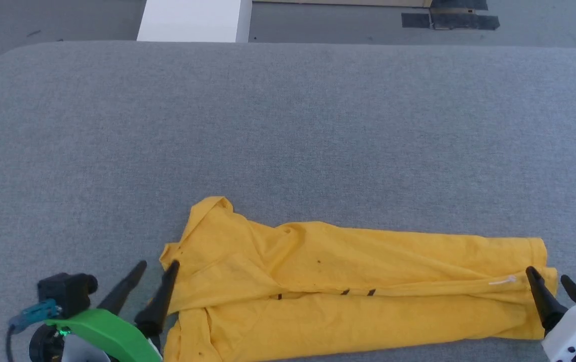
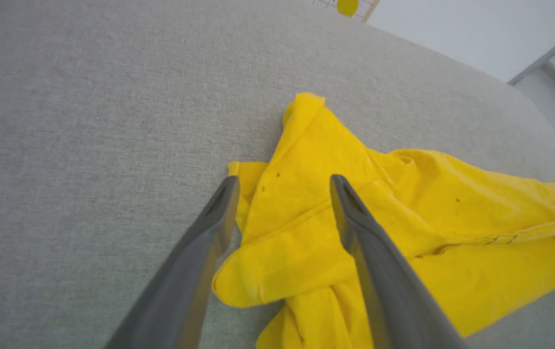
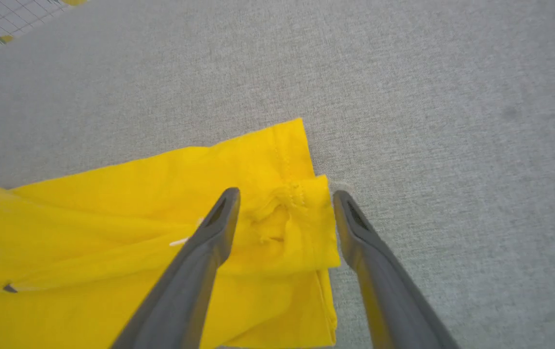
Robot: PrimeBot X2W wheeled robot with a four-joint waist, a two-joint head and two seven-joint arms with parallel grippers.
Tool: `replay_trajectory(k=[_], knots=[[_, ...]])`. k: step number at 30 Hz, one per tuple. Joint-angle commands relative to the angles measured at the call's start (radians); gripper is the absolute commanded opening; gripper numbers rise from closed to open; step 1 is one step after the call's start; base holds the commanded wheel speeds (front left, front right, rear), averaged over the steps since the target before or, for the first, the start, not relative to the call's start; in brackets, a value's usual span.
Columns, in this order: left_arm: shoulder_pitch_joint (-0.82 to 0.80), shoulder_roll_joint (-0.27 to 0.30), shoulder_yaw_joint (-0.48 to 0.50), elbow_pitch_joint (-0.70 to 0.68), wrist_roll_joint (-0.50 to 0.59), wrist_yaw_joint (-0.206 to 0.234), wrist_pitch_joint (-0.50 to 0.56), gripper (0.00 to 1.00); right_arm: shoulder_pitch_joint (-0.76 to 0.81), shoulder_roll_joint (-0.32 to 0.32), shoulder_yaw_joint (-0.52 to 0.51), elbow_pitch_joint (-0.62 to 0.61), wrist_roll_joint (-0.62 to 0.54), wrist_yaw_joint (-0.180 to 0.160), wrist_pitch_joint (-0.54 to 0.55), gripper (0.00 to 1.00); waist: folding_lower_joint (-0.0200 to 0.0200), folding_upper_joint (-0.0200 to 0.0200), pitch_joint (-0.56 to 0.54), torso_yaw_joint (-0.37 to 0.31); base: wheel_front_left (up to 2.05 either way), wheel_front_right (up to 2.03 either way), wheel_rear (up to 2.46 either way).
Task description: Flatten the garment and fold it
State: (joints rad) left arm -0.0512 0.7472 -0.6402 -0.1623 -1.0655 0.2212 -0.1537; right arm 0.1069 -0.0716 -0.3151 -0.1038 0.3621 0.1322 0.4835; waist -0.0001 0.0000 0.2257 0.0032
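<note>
Garment (image 1: 348, 261) of bright yellow cloth is seen folded lengthwise into a long band on the grey padded surface (image 1: 288, 125), its left end straddled by the spread fingers of the left gripper (image 1: 158, 264) and its right hem by those of the right gripper (image 1: 547, 274).

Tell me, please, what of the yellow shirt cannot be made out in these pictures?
1. Printed design: head view, folded inside the garment; few black marks peek out.
2. Near edge: head view, cut by the picture's bottom.
3. Lower layers by the left pincer: left wrist view, bunched folds cover them.
</note>
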Motion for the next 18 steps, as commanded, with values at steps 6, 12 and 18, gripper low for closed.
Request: replay_trajectory(k=[6,12,18], knots=[[0.03,-0.043,0.139,-0.031,0.037,0.064,-0.1,1.0,0.045,0.0,-0.049,-0.16,0.058,-0.002,0.077,1.0,0.0001,0.0,-0.022,-0.004,0.0,0.0,0.0],[0.075,-0.153,0.315,-0.088,0.275,0.136,-0.108,1.0,0.051,0.014,-0.106,-0.188,-0.008,-0.002,0.099,1.0,0.0001,0.0,-0.005,0.007,0.0,0.0,0.0],[0.123,-0.243,0.368,-0.083,0.431,0.109,-0.108,1.0,0.046,0.02,-0.091,-0.107,-0.046,-0.002,0.106,1.0,0.0001,0.0,0.017,0.027,0.0,0.0,0.0]])
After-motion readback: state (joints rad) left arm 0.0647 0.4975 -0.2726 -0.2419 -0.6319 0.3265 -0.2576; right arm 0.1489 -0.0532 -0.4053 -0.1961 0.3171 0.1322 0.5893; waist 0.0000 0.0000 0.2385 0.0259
